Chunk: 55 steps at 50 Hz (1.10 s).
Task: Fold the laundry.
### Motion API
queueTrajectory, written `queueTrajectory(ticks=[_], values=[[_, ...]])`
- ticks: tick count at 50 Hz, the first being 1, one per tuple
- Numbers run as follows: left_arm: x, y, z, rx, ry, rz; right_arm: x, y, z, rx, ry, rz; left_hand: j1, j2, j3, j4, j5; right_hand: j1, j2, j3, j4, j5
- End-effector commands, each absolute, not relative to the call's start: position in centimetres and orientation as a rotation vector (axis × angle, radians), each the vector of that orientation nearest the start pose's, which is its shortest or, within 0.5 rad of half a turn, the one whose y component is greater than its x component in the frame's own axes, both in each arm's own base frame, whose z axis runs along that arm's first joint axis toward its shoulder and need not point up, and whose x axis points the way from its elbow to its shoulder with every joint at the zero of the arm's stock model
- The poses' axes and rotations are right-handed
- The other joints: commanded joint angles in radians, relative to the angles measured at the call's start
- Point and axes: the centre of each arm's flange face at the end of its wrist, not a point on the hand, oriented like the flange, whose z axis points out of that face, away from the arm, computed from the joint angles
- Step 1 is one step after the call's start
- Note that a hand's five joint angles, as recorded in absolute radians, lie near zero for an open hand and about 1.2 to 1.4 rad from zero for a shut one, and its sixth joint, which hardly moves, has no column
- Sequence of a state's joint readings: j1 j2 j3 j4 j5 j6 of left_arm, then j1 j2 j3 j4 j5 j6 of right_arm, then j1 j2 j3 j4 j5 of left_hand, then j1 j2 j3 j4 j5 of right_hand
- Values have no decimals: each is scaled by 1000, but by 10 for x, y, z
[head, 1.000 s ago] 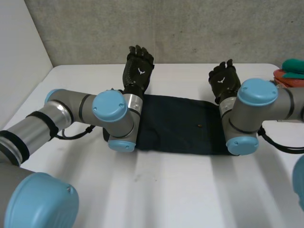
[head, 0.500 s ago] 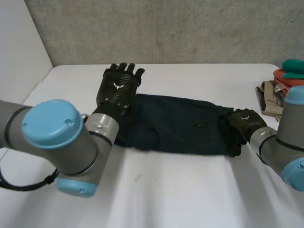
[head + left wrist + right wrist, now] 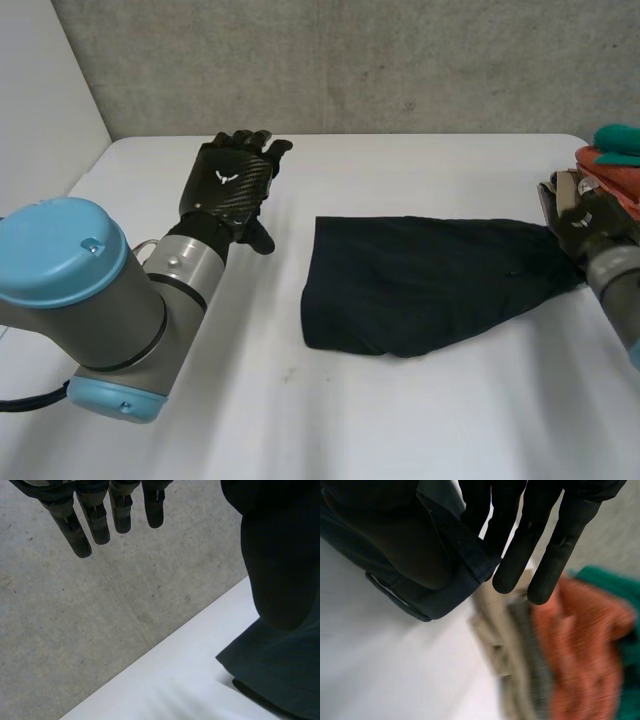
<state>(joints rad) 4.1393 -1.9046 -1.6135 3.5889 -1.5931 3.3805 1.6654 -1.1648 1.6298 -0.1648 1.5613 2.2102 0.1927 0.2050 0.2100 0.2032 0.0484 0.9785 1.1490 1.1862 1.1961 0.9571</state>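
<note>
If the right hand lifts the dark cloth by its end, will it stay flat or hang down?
It would probably hang limp: the dark cloth lies in soft folds, narrowing toward the right hand pinching its hem. It likely slides easily on the smooth table.

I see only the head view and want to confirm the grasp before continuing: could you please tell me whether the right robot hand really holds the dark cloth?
Observer: Yes; the right wrist view shows the right robot hand pinching the dark cloth at its hemmed edge between thumb and fingers.
Operator: Thank you. Does the left robot hand hold anything?
Observer: No; in the left wrist view the left robot hand has straight fingers holding nothing.
</note>
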Motion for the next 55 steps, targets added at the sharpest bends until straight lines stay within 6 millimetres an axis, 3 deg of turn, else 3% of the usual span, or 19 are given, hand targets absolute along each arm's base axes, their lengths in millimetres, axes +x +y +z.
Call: queueTrajectory(ticks=[1,4,7,12,14,15,18,21,23,25,27,28,29,31,35,39,42,51,55], values=[[-310,-243,231,880,2127,-2463,258,-311,205,-1789,1983,-2382,-18,-30,-35,-29,-48,418,247,210,200,265],[-309,-241,230,881,2132,-2457,303,-280,200,-1858,1653,-2373,-18,-30,-35,-29,-48,418,247,210,200,265],[-309,-241,231,882,2126,-2459,337,-247,169,-1960,1437,-2207,-18,-30,-35,-29,-48,418,247,210,200,265],[-307,-241,232,848,2120,-2455,365,-207,141,-2014,1250,-2017,-18,-30,-35,-29,-48,369,199,162,152,216],[-306,-242,234,827,2115,-2458,367,-201,140,-2005,1217,-1995,-18,-30,-35,-29,-48,-72,-243,-280,-290,-226],[-306,-243,235,817,2113,-2457,368,-200,141,-1983,1218,-1998,-18,-30,-35,-29,-48,-499,-669,-706,-716,-652],[-306,-247,240,785,2093,-2478,365,-208,150,-1863,1306,-1995,-18,-30,-35,-29,-48,-804,-974,-1012,-1022,-957],[-312,-253,253,765,2046,-2535,353,-222,178,-1619,1436,-2007,-18,-30,-35,-29,-48,-804,-974,-1012,-1022,-957],[-319,-260,266,756,2011,-2581,340,-232,201,-1339,1545,-1960,-17,-30,-35,-28,-48,-804,-974,-1012,-1022,-957],[-326,-264,263,773,2028,-2571,326,-245,216,-1071,1623,-1887,-14,-27,-32,-25,-45,-804,-974,-1012,-1022,-957],[-343,-262,256,836,2072,-2550,315,-256,223,-925,1668,-1850,-14,-27,-32,-25,-45,-804,-974,-1012,-1022,-957],[-351,-259,255,871,2086,-2547,299,-268,227,-792,1724,-1817,-14,-27,-32,-25,-45,-804,-974,-1012,-1022,-957],[-366,-254,251,931,2113,-2535,295,-272,229,-761,1741,-1811,-14,-27,-32,-25,-45,-804,-974,-1012,-1022,-957],[-377,-252,245,979,2142,-2509,273,-285,236,-673,1826,-1813,-14,-27,-32,-25,-45,-804,-974,-1012,-1022,-957],[-404,-251,222,1103,2222,-2422,248,-304,232,-570,1990,-1803,-14,-27,-32,-25,-45,-804,-974,-1012,-1022,-957],[-431,-245,195,1261,2299,-2346,244,-318,217,-552,2116,-1783,-6,-18,-23,-16,-36,-804,-974,-1012,-1022,-957],[-440,-245,184,1288,2323,-2305,243,-323,213,-601,2166,-1780,3,-9,-14,-7,-27,-804,-974,-1012,-1022,-957],[-431,-257,148,1132,2368,-2081,258,-326,187,-795,2169,-1602,6,-6,-11,-4,-24,-804,-974,-1012,-1022,-957],[-420,-258,144,1083,2327,-1985,262,-332,173,-807,2178,-1568,3,-9,-14,-7,-27,-804,-974,-1012,-1022,-957]])
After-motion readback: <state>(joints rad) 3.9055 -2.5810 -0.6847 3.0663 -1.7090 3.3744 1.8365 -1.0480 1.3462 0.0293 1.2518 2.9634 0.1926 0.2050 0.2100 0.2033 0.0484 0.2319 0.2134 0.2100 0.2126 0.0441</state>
